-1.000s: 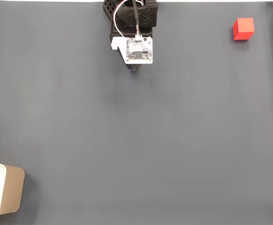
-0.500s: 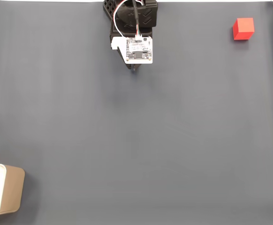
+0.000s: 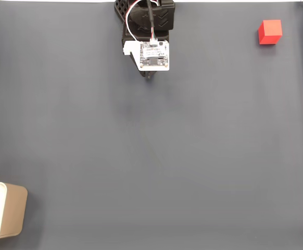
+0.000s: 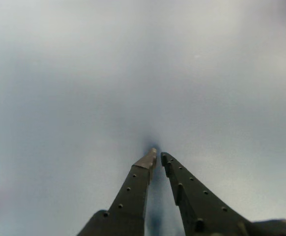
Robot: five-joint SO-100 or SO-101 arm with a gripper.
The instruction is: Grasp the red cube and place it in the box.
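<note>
A: Nothing shifted since a second ago. Arm parked at the top edge in the fixed view, cube and box in the same spots.

B: Left to right, then?

A: Box (image 3: 8, 216) at the lower left corner: tan outside, white inside, rounded corners, partly cut off by the frame. Dark grey mat (image 3: 151, 156) across the middle, smooth and matte. Gripper (image 4: 156, 156) in the wrist view: black fingers (image 4: 133, 189) dotted with small holes, tips nearly touching, holding nothing. Red cube (image 3: 270, 32) far right near the top, matte with crisp edges, well apart from the arm.

B: Advice for the reach?

A: Probably best to swing right first, spread the jaws wide before descending, then square up to two flat faces.
</note>
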